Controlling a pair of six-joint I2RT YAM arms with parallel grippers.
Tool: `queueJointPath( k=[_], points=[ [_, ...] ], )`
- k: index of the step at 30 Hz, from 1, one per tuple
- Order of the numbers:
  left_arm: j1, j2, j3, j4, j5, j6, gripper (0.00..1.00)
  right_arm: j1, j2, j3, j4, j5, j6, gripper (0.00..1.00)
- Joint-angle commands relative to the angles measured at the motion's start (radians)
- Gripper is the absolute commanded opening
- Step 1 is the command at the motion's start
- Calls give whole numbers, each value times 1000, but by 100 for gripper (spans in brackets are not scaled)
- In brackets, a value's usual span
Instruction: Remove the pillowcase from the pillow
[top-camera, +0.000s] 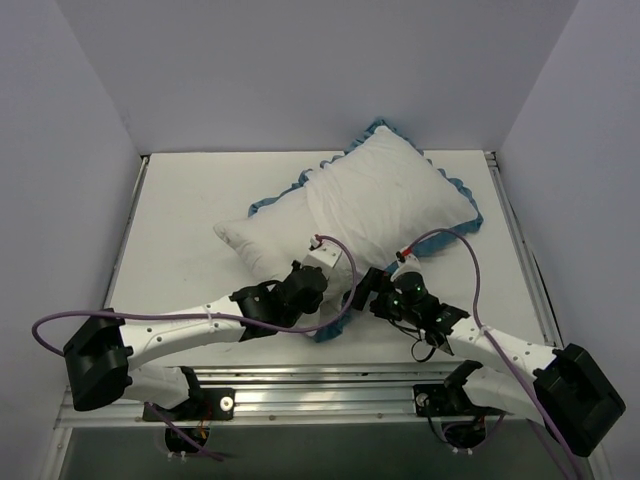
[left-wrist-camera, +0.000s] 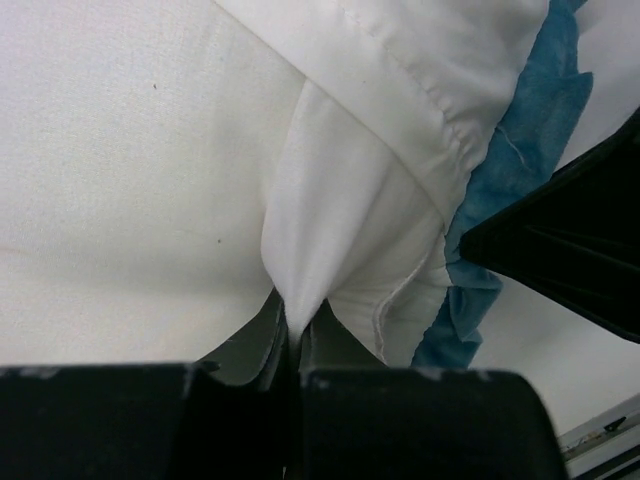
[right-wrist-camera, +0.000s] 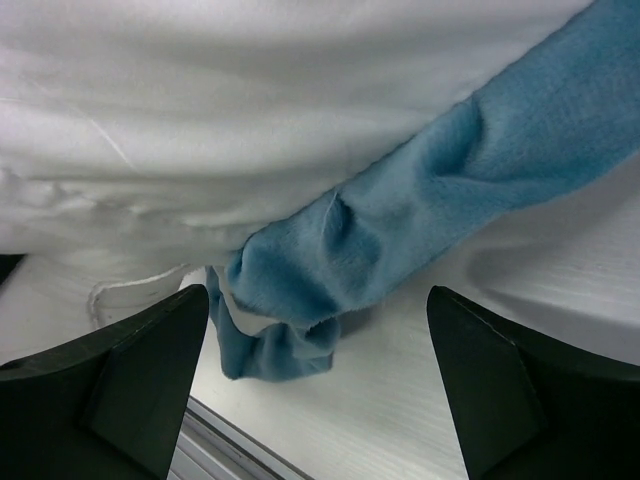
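So my left white-and-black jointed arm was stretched out low, reaching in toward the middle. Its black two-finger left gripper was pinched tight, jaws pressed together on a fold of the plump plain white pillow. My right white-and-black arm lay low too, angled in from the other side with the wrist turned toward its twin. The black right gripper was spread wide, its dark fingers well apart. The two wrists sat near each other.

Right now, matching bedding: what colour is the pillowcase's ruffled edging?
Teal-blue ruffle; clearest in right wrist view.
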Motion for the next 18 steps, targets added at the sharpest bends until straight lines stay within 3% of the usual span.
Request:
queueJointPath(
  k=[1,8,11,14,15,17,18],
  points=[
    [4,-52,39,4,52,-39,2,-8,45,2,153,-33,-21,86],
    [7,-75,51,-23,41,-40,2,-8,132,58,222,-70,-84,79],
    [10,-83,51,-45,32,-48,2,-9,161,85,217,-56,-109,64],
    [16,-98,51,-63,12,-72,2,-23,180,101,210,-56,-139,39],
    [18,-101,51,-82,8,-77,2,-29,183,106,201,-56,-147,23],
    [27,-115,51,-100,4,-95,2,-48,178,124,190,-57,-170,11],
    [32,-123,52,-126,3,-100,2,-55,174,132,172,-59,-178,0]
  ],
)
